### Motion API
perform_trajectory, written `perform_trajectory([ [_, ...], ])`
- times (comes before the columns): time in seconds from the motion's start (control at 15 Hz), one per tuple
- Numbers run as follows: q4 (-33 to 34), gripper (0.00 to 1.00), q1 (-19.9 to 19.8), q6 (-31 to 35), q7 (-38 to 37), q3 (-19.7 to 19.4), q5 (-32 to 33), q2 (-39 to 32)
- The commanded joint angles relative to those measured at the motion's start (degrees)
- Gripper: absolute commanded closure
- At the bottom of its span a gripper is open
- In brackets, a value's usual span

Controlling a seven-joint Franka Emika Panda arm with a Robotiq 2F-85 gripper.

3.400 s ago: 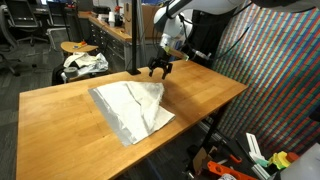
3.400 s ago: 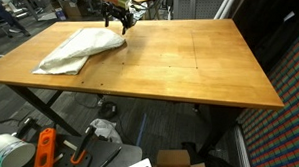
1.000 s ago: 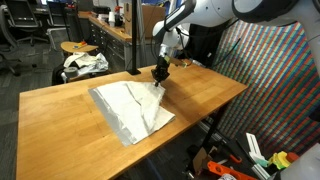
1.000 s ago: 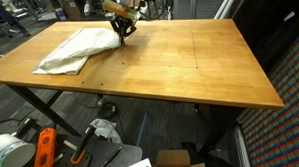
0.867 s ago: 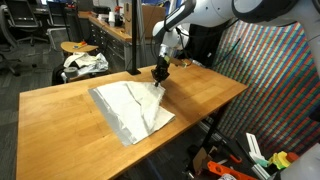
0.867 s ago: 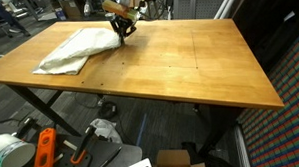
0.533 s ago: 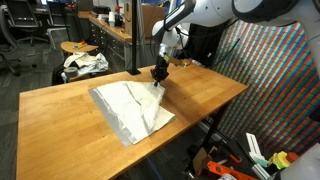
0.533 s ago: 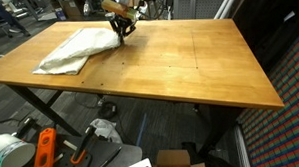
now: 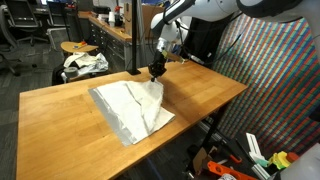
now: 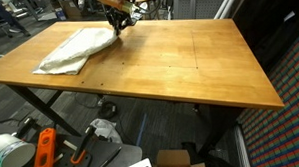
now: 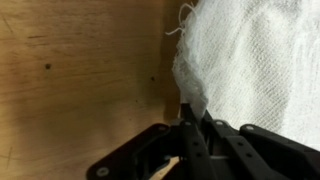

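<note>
On the smooth wooden table [image 9: 60,120], gripper [image 11: 194,132] clenched on frayed corner of crumpled white cloth [image 11: 260,60].

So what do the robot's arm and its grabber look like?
The arm is white and smooth, made of fat rounded tube pieces joined together. At its end sits a black gripper with two thin black fingers. Black cables run along the arm, but no writing shows clearly in these pictures.
</note>
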State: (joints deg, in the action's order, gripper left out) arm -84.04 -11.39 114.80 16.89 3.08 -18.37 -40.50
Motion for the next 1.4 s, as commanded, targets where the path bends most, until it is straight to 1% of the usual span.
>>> perform_trajectory([
  [0.0, -2.0, 0.89, -0.1, -0.8, -1.1, 0.8, -1.1, 3.2],
  [0.33, -4.4, 0.88, 1.1, 0.1, -2.6, 1.2, -1.6, 5.9],
  [0.4, -5.0, 0.89, 1.3, 0.2, -2.9, 1.3, -1.7, 6.5],
  [0.87, -9.7, 0.88, 4.3, 2.3, -5.7, 1.7, -2.0, 10.9],
  [1.33, -12.8, 0.89, 7.2, 6.4, -10.1, 2.4, -4.1, 13.3],
])
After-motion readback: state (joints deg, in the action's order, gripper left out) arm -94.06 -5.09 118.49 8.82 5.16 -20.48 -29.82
